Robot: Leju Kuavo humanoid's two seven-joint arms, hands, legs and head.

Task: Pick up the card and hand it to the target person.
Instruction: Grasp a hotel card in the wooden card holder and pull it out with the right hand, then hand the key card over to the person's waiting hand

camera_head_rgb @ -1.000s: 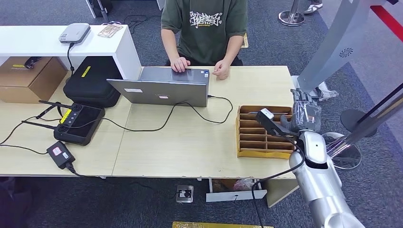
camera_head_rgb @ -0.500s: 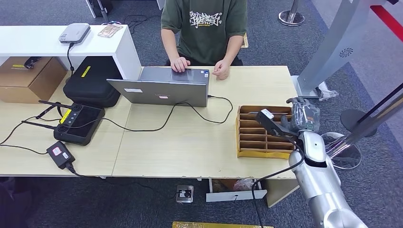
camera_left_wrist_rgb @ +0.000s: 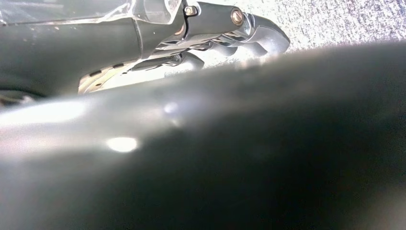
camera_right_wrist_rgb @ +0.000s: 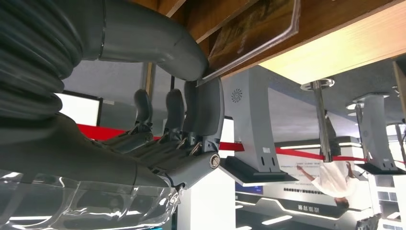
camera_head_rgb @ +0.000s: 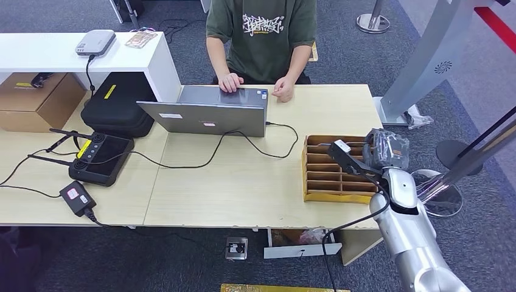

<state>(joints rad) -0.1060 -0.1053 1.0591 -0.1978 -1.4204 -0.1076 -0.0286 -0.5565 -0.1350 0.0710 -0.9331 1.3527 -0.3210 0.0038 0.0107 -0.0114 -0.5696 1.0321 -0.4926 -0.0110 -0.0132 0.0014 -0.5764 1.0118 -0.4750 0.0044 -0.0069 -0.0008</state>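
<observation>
From the head view, the right hand hangs over the far right corner of the wooden slotted box, which sits at the right end of the pale table; the silver right arm rises to it from below, a black cable trailing beside it; how the fingers lie cannot be told from here. Across the table a person in a green shirt sits with both hands at an open grey laptop, whose cable crosses the tabletop; further left lie a black controller with antennas, a small black adapter, a black case and a cardboard box; a white shelf carries a small grey device. A grey gate pillar stands on the carpet to the right of the table, close behind the hand.

In the left wrist view, the left hand shows its dark fingers stretched out open above speckled carpet, with nothing seen in them; a blurred dark mass covers the rest.

In the right wrist view, the thick grey thumb and a dark fingertip pinch the edge of the card, which lies flat against the wooden box's edge; the other fingers stand alongside; beyond are the gate pillar and a red barrier stripe.
</observation>
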